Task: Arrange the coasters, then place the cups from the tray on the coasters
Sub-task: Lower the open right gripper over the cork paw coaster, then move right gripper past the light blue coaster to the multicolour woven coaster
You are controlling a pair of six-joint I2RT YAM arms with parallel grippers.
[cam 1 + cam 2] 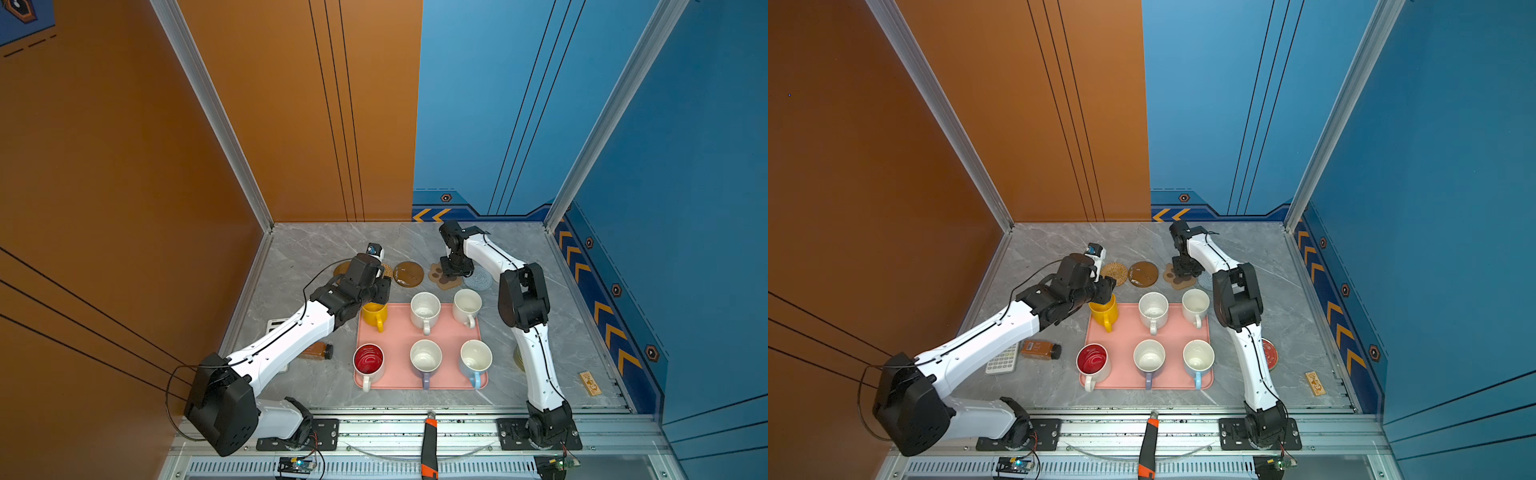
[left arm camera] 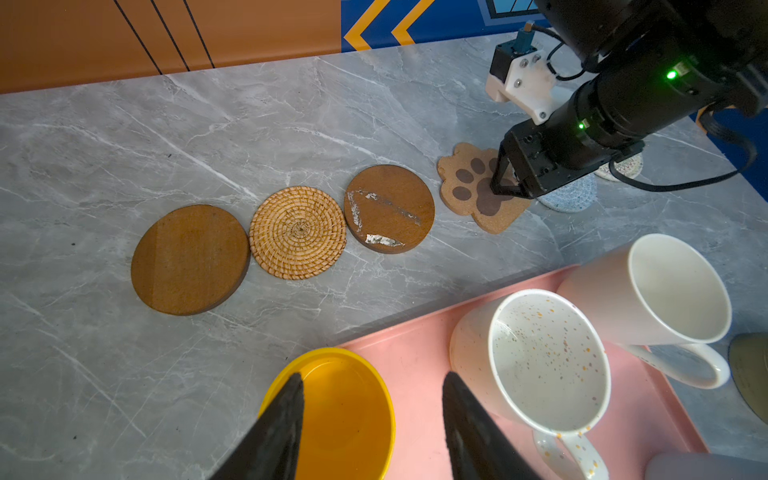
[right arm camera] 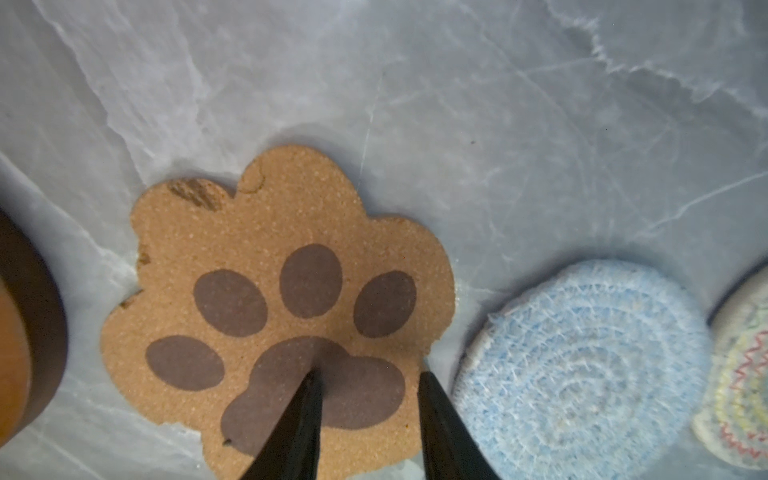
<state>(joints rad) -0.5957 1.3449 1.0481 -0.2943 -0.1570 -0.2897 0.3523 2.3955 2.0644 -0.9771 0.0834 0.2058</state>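
**Top views:** You get bright, even overhead light in both. The desk (image 1: pixel 324 249) carries only soft shadows under the arms (image 1: pixel 282 340). The orange wall (image 1: pixel 104 166) darkens toward the near left. Fine detail is slightly smeared.

**Left wrist view:** Focus is sharp mid-frame.
- Bright streaks cross one brown disc coaster (image 2: pixel 388 208); you cannot tell glare from wear.
- The speckled white cup (image 2: pixel 540 361) is nearly overexposed.
- The cream-white cup (image 2: pixel 673 291) picks up pink from the tray (image 2: pixel 419 353).
- The left gripper (image 2: pixel 372 375) is a dark blur.

**Right wrist view:** Yours is a hazy, soft picture.
- The paw coaster (image 3: pixel 282 232) is clearest.
- The right gripper (image 3: pixel 368 373) and the frame edges are blurred.
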